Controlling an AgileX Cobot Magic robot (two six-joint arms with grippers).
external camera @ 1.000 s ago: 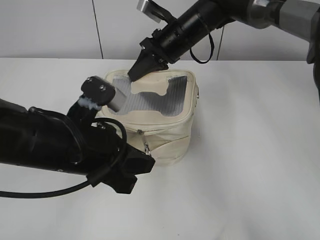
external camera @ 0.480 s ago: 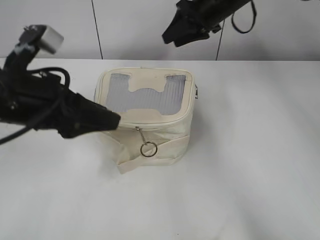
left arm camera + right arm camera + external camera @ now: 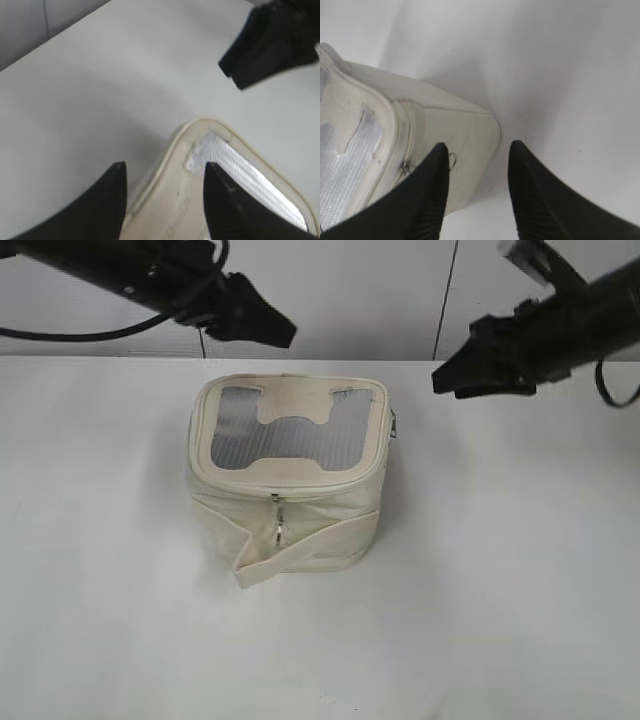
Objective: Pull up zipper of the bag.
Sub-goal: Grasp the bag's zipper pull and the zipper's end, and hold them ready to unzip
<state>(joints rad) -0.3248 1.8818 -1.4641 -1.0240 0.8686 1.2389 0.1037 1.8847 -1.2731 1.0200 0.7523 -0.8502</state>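
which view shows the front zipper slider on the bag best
The exterior view: the slider hangs in plain sight on the front of the bag. The right wrist view shows only a side slider between its claw's fingers; the left wrist view shows just the top corner, no slider.

- The small boxy cream cloth bag (image 3: pixel 300 502) is matt woven fabric, with soft creases on its front.
- Its top panel of grey mesh (image 3: pixel 290 436) has a fine ribbed weave with a faint silvery sheen.
- The cream zipper track (image 3: pixel 290 491) carries a small silver metal slider (image 3: pixel 278 525), shiny.
- The left black tool (image 3: pixel 165 197) has smooth, matt fingers.
- The right black tool (image 3: pixel 477 187) has finely ribbed inner faces, likely rubber or plastic.
- The white counter (image 3: pixel 500 570) is smooth and matt.
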